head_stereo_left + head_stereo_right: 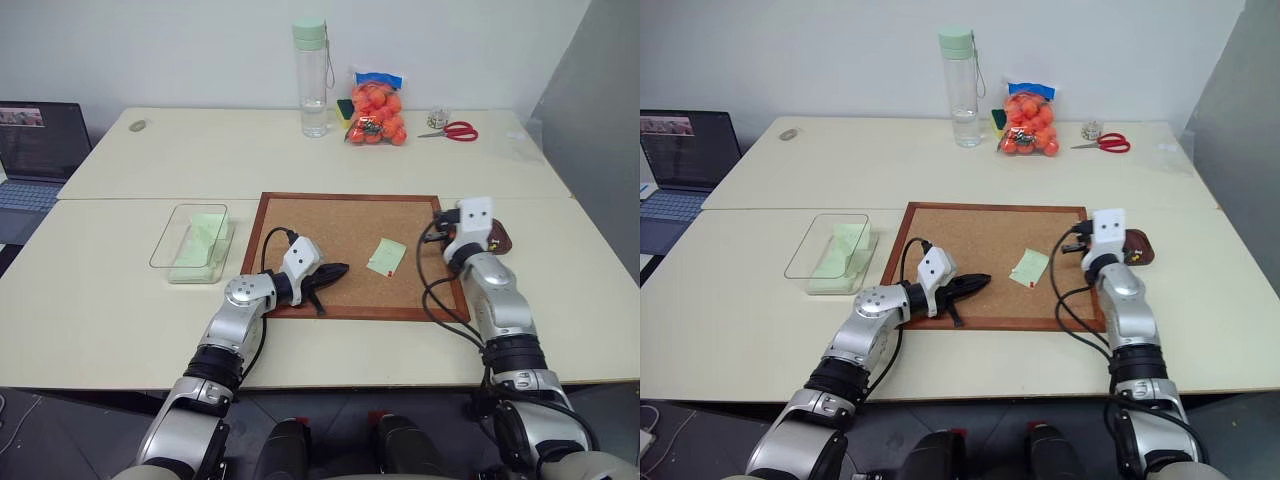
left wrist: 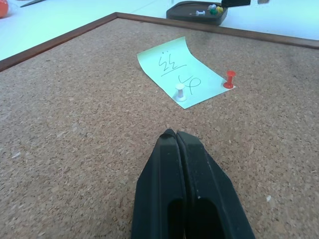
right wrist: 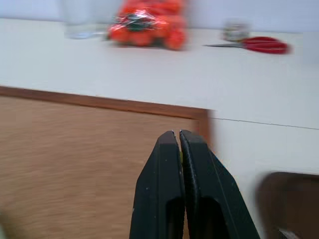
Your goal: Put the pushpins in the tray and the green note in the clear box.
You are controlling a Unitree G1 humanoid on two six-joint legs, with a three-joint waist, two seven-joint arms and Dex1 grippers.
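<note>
Pulling the red pin (image 2: 229, 79) and white pin (image 2: 180, 92) off the green note (image 1: 387, 256) near the corkboard's (image 1: 330, 215) right edge needs an opened gripper, because the left gripper (image 2: 172, 135) and right gripper (image 3: 178, 133) are both clenched, the left holding nothing and the right a yellow pin, with the tray (image 1: 500, 240) just past that edge.

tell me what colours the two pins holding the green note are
One white pushpin and one red, clearest in the left wrist view.

Bottle (image 1: 311, 77), orange balls bag (image 1: 377, 112), scissors (image 1: 453, 130), laptop (image 1: 35, 160), corkboard (image 1: 340, 222).

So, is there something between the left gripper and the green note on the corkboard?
No. In the left wrist view only bare corkboard lies between the shut left gripper and the green note.
</note>
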